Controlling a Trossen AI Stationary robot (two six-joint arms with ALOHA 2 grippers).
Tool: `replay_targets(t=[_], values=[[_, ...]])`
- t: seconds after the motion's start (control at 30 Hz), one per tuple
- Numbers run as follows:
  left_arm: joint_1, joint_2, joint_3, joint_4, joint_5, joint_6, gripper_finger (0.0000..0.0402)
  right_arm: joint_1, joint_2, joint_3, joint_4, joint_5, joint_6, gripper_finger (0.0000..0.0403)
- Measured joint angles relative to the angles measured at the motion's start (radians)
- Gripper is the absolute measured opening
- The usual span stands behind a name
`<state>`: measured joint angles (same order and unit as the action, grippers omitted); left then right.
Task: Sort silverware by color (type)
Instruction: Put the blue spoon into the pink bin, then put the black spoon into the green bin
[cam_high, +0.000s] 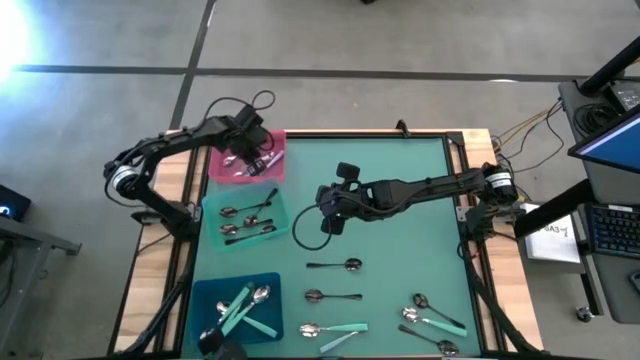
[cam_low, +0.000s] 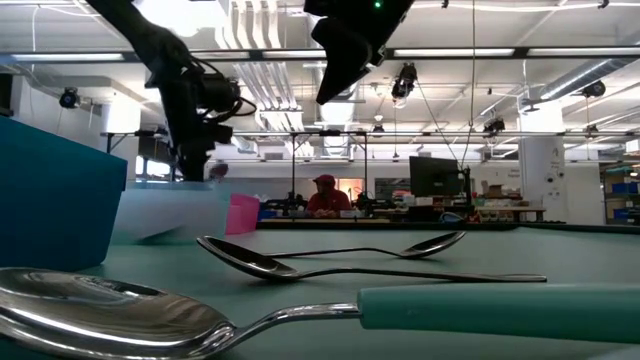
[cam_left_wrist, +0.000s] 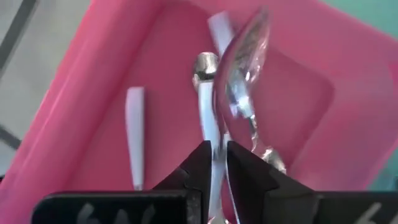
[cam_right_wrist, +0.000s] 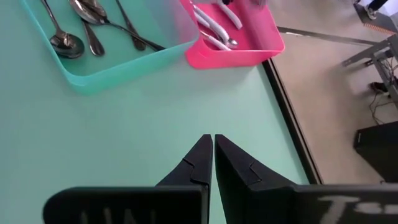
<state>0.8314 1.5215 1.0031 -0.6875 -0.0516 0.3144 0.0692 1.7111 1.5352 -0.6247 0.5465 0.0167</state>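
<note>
My left gripper (cam_high: 250, 150) (cam_left_wrist: 217, 152) hangs low over the pink tray (cam_high: 272, 168) (cam_left_wrist: 124, 56), pointing steeply down, its fingers a narrow gap apart. Just past the fingertips a blurred all-silver spoon (cam_left_wrist: 245, 68) slants over the tray floor, bowl away from the fingers. More silver pieces (cam_left_wrist: 134, 124) lie in the tray. My right gripper (cam_high: 328, 212) (cam_right_wrist: 214, 140) is shut and holds nothing, above the bare green mat at mid-table. Loose silverware lies on the mat's near half: dark-handled spoons (cam_high: 335, 265) (cam_high: 333, 296) and a teal-handled one (cam_high: 335, 328). My left gripper: a pale silver handle (cam_left_wrist: 213, 140) shows in the narrow gap between the fingers. I cannot tell whether the fingers touch it or it lies on the tray floor below. The blurred spoon's handle end (cam_left_wrist: 267, 158) runs down into the gap between the fingertips.
A light green tray (cam_high: 210, 205) (cam_right_wrist: 124, 68) with several dark-handled spoons sits near the pink one. A blue tray (cam_high: 200, 290) with teal-handled pieces stands at the near left. More utensils (cam_high: 430, 312) (cam_high: 430, 342) lie near right. A person sits far behind the table (cam_low: 322, 195).
</note>
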Motion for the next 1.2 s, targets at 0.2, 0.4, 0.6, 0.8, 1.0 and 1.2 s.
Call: replay_targets(t=[0.2,0.4,0.6,0.8,1.0,1.2], values=[[0.0,-0.001,0.03,-0.01,0.012,0.0,0.0066,0.0,0.0,0.0,-0.013,-0.001,0.013,0.0009],[0.0,-0.002,0.06,-0.012,0.106,-0.008,0.01,0.0,0.0,0.0,-0.031,-0.001,0.027,0.0014],[-0.002,-0.012,0.078,-0.015,0.42,-0.026,0.0116,-0.004,0.0,0.0,-0.1,-0.006,0.052,0.006],[-0.037,-0.014,0.076,-0.017,0.723,-0.057,0.0116,-0.006,0.0,0.0,-0.22,-0.012,0.178,0.012],[-0.184,-0.014,0.075,-0.019,0.801,-0.082,0.0114,-0.002,0.0,-0.016,-0.29,-0.187,0.262,0.0143],[-0.404,-0.015,0.075,-0.02,0.794,-0.097,0.0114,0.018,0.0,-0.08,-0.293,-0.281,0.293,0.0136]])
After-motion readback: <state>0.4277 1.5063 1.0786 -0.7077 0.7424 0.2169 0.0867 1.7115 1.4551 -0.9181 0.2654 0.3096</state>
